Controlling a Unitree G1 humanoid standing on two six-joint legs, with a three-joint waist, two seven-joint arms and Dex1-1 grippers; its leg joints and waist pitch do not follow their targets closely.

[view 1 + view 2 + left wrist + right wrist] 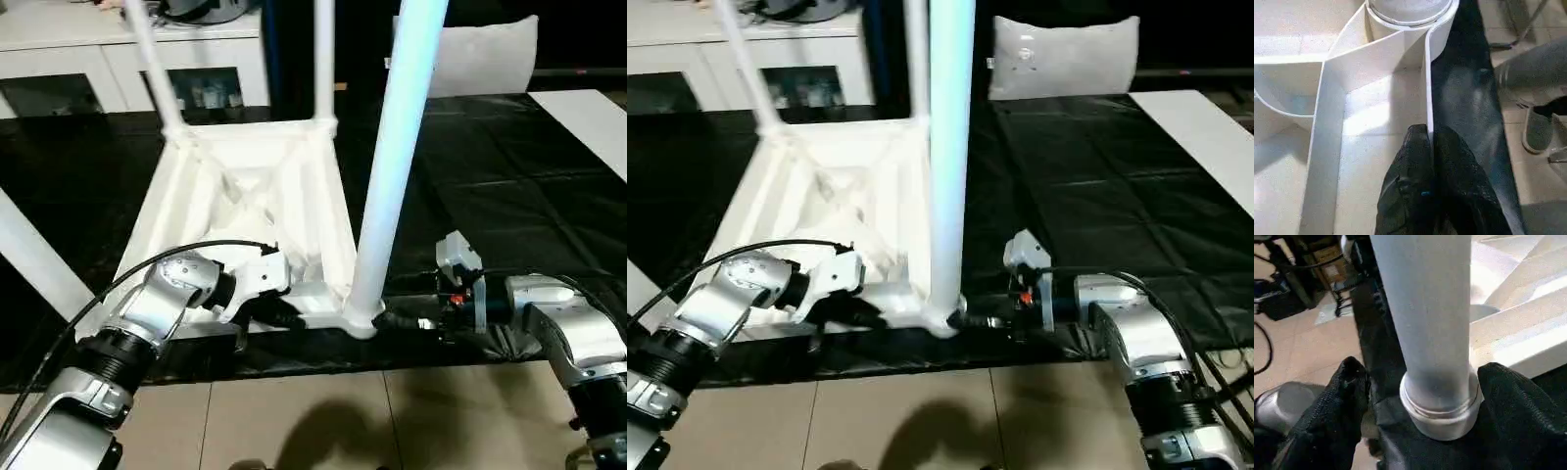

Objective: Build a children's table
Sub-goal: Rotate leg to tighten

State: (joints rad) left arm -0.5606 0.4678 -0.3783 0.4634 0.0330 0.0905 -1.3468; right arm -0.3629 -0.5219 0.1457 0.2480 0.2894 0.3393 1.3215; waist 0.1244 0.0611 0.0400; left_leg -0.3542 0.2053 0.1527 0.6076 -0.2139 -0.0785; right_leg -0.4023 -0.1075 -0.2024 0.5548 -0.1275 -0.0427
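Upturned white tabletop (245, 196) lying on bench (509, 166), left gripper (1429, 134) pinching its rim wall, right gripper (1420, 382) gaping wide, straddling upright near-corner leg (397, 157) at its socket.

**Tabletop upside down, claws at its near edge**

The tabletop (245, 196) lies underside up on the table (509, 176). The left claw (1430, 147) pinches its near rim. The near-right leg (397, 166) stands between the right claw's (1415, 396) spread fingers. Two more legs rise beyond both claws.
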